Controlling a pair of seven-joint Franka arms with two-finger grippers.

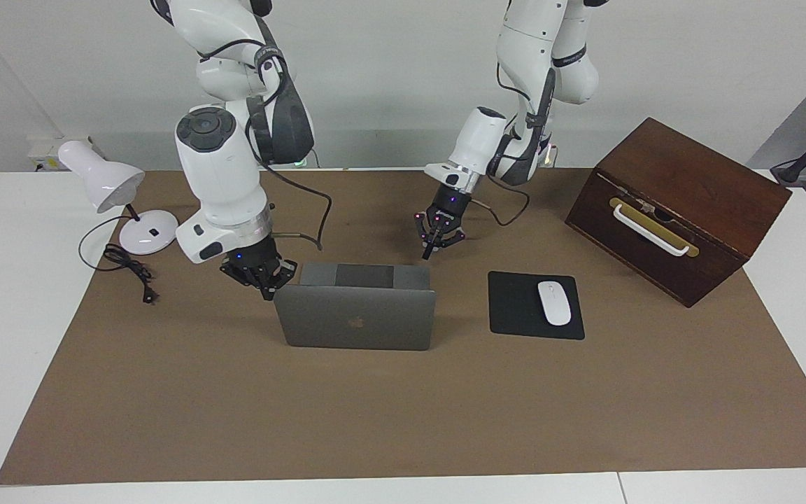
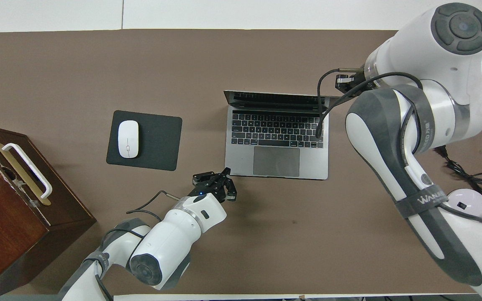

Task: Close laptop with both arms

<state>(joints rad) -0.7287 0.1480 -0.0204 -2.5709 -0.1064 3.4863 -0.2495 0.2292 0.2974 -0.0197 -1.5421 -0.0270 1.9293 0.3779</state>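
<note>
The laptop point(image 1: 356, 318) stands open on the brown mat, its lid upright with the logo facing away from the robots and its keyboard deck point(image 2: 276, 142) toward them. My right gripper point(image 1: 266, 283), shut, is at the lid's top corner toward the right arm's end of the table; in the overhead view the right gripper point(image 2: 341, 80) shows just off that corner. Whether it touches the lid I cannot tell. My left gripper point(image 1: 431, 250) is shut and holds nothing. It hangs over the mat by the deck's corner nearest the robots, where the overhead view shows the left gripper point(image 2: 224, 175).
A black mouse pad point(image 1: 511, 308) with a white mouse point(image 1: 554, 302) lies beside the laptop toward the left arm's end. A brown wooden box point(image 1: 676, 210) with a white handle stands past it. A white desk lamp point(image 1: 105, 183) and its black cable point(image 1: 130, 269) are at the right arm's end.
</note>
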